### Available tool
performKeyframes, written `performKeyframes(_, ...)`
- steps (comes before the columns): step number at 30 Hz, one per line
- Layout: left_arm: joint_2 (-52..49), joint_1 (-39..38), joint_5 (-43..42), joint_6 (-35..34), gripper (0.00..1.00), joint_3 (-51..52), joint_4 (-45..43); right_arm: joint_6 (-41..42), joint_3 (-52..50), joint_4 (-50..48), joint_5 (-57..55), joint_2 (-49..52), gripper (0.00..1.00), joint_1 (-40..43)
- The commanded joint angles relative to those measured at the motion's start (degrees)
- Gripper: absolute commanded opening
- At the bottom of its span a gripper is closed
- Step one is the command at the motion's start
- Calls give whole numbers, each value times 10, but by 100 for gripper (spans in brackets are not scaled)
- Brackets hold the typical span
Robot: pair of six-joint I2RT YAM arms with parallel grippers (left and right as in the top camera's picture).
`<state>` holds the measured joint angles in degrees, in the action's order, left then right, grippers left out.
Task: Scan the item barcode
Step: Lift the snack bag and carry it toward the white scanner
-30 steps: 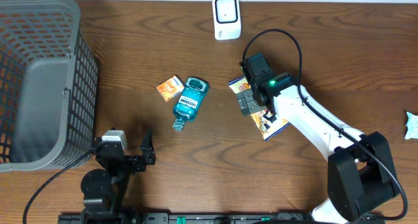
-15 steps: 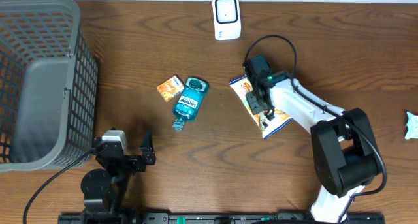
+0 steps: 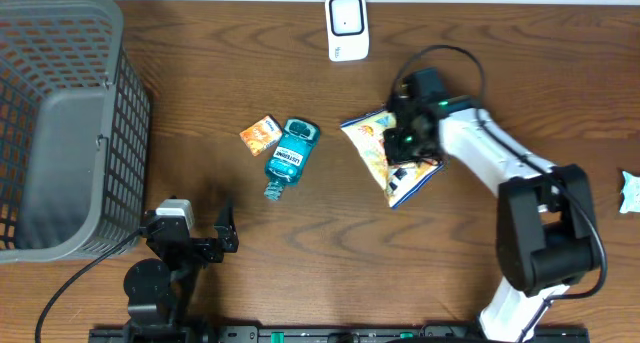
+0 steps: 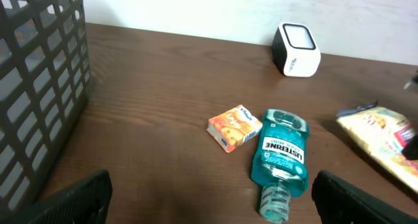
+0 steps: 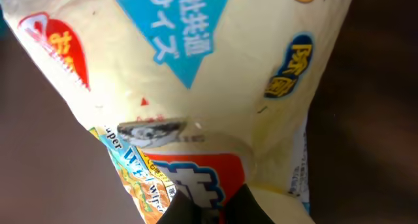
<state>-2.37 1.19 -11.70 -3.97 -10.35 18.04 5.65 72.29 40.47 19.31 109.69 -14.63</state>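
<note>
While the right pincer [image 3: 408,143] stands closed, its jaws are clamped on the yellow bag of wet wipes, which is the task item. The right wrist view shows the dark fingers [image 5: 209,209] meeting on the middle of the bag, with the bag's printed face filling the rest of the view. No barcode can be made out on the faces that show. The bag extends from the pincer toward the robot's left. Whether it rests on the table [image 3: 480,73] or is raised cannot be told.

The white barcode scanner [image 3: 347,26] stands upright, well apart from the right pincer, farther across the table and to its left.

The left pincer [image 4: 212,181] is apart, its jaws wide and holding nothing. Ahead of it lie a Listerine mouthwash bottle [image 4: 282,155] on its side and a small orange box [image 4: 235,127] just beside the bottle. A grey mesh basket [image 4: 39,87] stands to its left.
</note>
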Motion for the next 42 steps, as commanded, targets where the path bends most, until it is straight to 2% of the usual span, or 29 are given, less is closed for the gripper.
performKeyframes(1, 2, 2, -3, 12, 98, -7, 0, 7, -2, 21, 342, -27, 1, 56)
performKeyframes(4, 2, 2, -3, 12, 98, -7, -1, 17, -2, 64, 521, -28, 1, 99)
performKeyframes(7, 2, 2, -3, 12, 98, -7, -1, 84, -2, 115, 615, -28, 1, 129)
performKeyframes(10, 2, 2, -3, 12, 98, -7, -1, 87, -2, 113, 693, -28, 1, 145)
performKeyframes(19, 2, 2, -3, 12, 98, -7, -1, 94, -2, 162, 702, -28, 1, 155)
performKeyframes(23, 2, 2, -3, 12, 98, -7, 0, 39, -2, 196, 702, -29, 1, 155)
performKeyframes(26, 2, 2, -3, 12, 98, -7, -1, 0, -2, 257, 702, -29, 1, 155)
performKeyframes(30, 2, 2, -3, 12, 98, -7, 0, -14, -2, 416, 701, -29, 1, 158)
performKeyframes(33, 2, 2, -3, 12, 98, -7, -1, -154, -2, 488, 691, -29, 1, 163)
performKeyframes(36, 2, 2, -3, 12, 98, -7, -1, -263, -3, 570, 626, -30, 1, 171)
performKeyframes(42, 2, 2, -3, 12, 98, -7, -1, -370, -4, 571, 550, -38, 1, 176)
